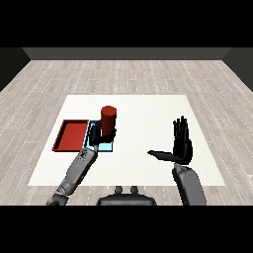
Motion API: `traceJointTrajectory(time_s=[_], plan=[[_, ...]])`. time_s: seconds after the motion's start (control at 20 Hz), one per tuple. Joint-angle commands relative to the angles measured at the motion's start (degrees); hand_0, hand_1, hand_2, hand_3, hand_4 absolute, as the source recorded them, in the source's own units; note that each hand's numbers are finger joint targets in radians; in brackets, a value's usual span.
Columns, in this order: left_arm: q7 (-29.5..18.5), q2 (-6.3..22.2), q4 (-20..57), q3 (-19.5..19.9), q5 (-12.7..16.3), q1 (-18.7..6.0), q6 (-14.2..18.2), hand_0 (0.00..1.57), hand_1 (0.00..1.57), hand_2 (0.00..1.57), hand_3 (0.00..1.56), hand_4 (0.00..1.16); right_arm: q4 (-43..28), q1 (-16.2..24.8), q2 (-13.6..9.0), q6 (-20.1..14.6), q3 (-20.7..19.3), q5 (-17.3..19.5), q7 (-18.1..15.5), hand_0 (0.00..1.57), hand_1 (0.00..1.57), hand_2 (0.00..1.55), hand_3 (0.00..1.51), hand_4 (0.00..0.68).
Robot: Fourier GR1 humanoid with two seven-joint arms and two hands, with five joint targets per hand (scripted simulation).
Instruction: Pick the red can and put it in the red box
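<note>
The red can stands upright over the light blue tray, and my left hand is curled round its lower part. The hand and can hide most of the blue tray. The red tray lies just left of them, with nothing in it. My right hand is raised over the right side of the table, fingers straight up and thumb pointing left, holding nothing.
The two trays lie side by side at the left of the white table. My left forearm crosses the table's near left edge.
</note>
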Motion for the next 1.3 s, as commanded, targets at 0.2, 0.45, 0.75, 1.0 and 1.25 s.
traceJointTrajectory(time_s=[0.2,0.45,0.75,1.0,1.25], plan=[[1.9,10.5,10.1,10.0,-1.5,-1.7,-2.1,1.57,1.57,1.57,1.49,1.13,0.9,7.0,-2.2,3.4,-6.2,-3.8,-3.8,0.0,0.0,0.0,0.0,0.0],[3.8,18.3,17.4,14.1,-3.2,-0.3,-3.5,1.57,1.57,1.57,1.49,1.14,4.3,5.5,-1.3,3.0,-6.1,-2.7,-4.2,0.0,0.0,0.0,0.0,0.0],[-1.2,20.2,35.6,17.0,-7.3,-4.8,-3.0,1.57,1.57,1.56,1.49,1.08,5.7,2.5,-1.9,5.7,-7.5,-5.6,-2.3,0.0,0.0,0.0,0.0,0.0],[-1.3,20.5,53.0,19.0,-8.6,-13.2,-6.4,1.57,1.57,1.5,1.42,1.04,5.8,3.2,-0.4,3.8,-4.8,-0.3,-4.8,0.0,0.0,0.0,0.0,0.0],[-5.5,17.6,64.4,18.5,-11.7,-15.6,-3.8,1.4,1.4,1.34,1.35,0.92,13.6,-0.3,0.1,2.7,-4.3,2.8,-5.6,0.0,0.0,0.0,0.0,0.0]])
